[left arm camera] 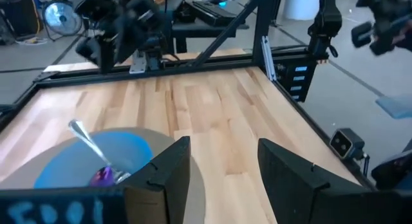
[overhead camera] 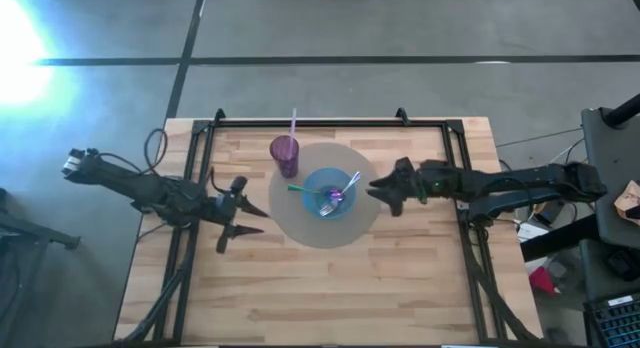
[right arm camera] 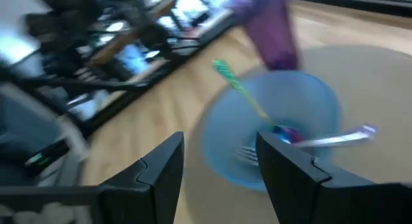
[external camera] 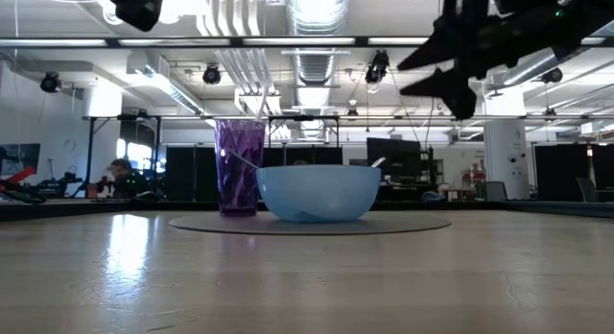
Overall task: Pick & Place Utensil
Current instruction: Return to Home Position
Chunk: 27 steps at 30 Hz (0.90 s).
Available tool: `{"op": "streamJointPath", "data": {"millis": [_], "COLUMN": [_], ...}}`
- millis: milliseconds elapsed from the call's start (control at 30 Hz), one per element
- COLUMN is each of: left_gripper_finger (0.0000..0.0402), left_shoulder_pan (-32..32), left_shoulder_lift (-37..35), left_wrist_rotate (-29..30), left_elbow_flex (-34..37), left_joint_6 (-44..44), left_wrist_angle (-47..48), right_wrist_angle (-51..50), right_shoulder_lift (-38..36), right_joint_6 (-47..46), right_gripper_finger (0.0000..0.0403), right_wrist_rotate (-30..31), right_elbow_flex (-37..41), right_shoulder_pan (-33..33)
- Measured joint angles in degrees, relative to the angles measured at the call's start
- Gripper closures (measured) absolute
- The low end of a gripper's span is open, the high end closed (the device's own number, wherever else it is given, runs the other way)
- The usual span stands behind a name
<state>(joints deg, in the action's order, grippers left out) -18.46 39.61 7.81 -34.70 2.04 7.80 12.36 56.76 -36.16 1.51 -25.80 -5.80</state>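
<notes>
A light blue bowl (overhead camera: 329, 193) stands on a round grey mat (overhead camera: 300, 220) at the table's middle. In it lie a green-handled utensil (overhead camera: 301, 188) and a silver fork, their handles resting on the rim. A purple cup (overhead camera: 285, 154) with a straw stands on the mat's far left part. My right gripper (overhead camera: 374, 191) hangs open, raised just right of the bowl. My left gripper (overhead camera: 243, 231) hangs open left of the mat. Both hold nothing.
A black metal frame (overhead camera: 330, 122) runs along the table's far edge and down both sides. Bare wood lies near the front edge (overhead camera: 320, 298). The mat is flat and low.
</notes>
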Motion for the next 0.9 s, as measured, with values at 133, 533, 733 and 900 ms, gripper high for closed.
{"op": "streamJointPath", "data": {"millis": [133, 533, 733, 900], "left_gripper_finger": [0.0233, 0.0393, 0.04, 0.0401], "left_shoulder_pan": [0.0, 0.0, 0.0, 0.0], "left_shoulder_lift": [-4.5, -14.5, -18.6, -22.4], "left_wrist_rotate": [-0.3, -1.3, -1.3, -1.3], "left_elbow_flex": [1.1, 12.5, 16.5, 18.8], "left_joint_6": [-0.8, -3.1, -3.2, -3.6], "left_wrist_angle": [2.9, -3.3, -4.8, -5.4], "right_wrist_angle": [0.0, 0.1, 0.1, -0.1], "right_shoulder_lift": [-4.3, -13.1, -16.4, -18.9], "right_joint_6": [4.2, 28.8, 37.3, 40.9], "right_gripper_finger": [0.0216, 0.0293, 0.0379, 0.0392], "right_wrist_rotate": [-4.6, -8.0, -7.7, -7.4], "right_elbow_flex": [0.0, 0.0, 0.1, 1.0], "right_shoulder_pan": [2.1, 18.6, 20.9, 20.8]}}
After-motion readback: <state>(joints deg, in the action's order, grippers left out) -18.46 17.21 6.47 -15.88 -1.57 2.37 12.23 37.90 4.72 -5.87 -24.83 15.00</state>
